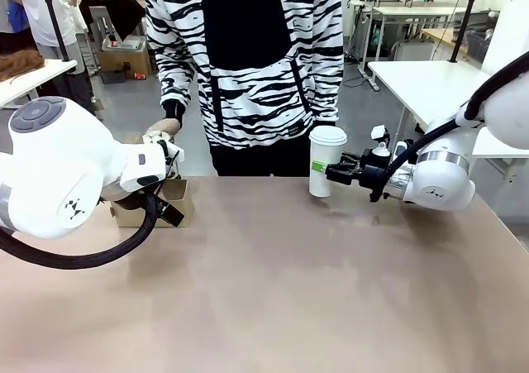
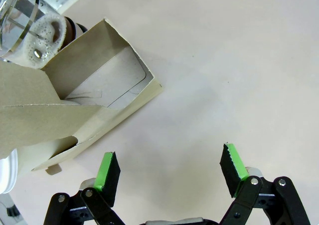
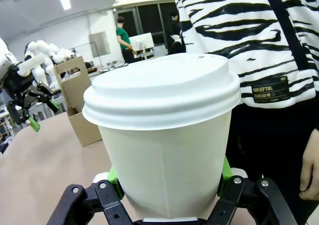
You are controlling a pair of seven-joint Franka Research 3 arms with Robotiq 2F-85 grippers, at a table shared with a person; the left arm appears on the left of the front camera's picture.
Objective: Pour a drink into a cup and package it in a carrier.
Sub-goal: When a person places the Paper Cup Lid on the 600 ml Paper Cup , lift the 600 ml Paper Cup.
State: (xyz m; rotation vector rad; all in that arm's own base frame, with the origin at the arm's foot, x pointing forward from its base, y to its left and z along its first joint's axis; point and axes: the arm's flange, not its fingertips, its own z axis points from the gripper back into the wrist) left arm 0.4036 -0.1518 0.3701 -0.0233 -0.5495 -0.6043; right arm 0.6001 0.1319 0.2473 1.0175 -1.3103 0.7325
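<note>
My right gripper (image 1: 335,173) is shut on the cup (image 1: 327,160), a tall white paper cup with a white lid (image 3: 162,93), at the table's far side in front of the person. Its green pads (image 3: 225,170) press both sides of the cup's lower wall. The brown cardboard carrier (image 1: 178,195) stands at the far left, partly hidden behind my left arm. My left gripper (image 2: 169,172) hangs open over bare table beside the carrier (image 2: 75,85), nothing between its fingers. A clear glass jug (image 2: 20,15) holding the foamy drink (image 2: 45,33) stands just past the carrier.
The person in a striped top (image 1: 248,59) stands at the far edge, one hand (image 1: 161,127) near the carrier. A white rounded object (image 2: 6,170) sits at the carrier's near end. The tabletop (image 1: 273,290) stretches wide between the arms.
</note>
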